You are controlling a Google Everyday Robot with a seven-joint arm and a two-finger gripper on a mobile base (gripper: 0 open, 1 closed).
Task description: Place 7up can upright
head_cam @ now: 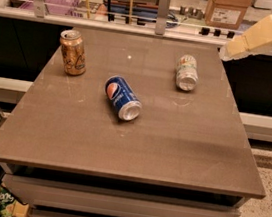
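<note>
The 7up can (187, 72) lies on its side on the right rear part of the brown table (170, 150), with one silver end turned toward the camera and its length running roughly front to back. It touches nothing else.

The gripper (233, 48) — a cream-coloured wedge — hangs in the air at the upper right. It is beyond the table's right rear corner, angled down toward the left, near the 7up can but clearly apart from it and holding nothing. Whether it is spread or pressed together cannot be told from this view.

A blue Pepsi can (122, 97) also lies on its side near the table's middle, set diagonally — its silver end faces front-right. A gold can (73, 52) stands upright at the left rear, well apart from both.
</note>
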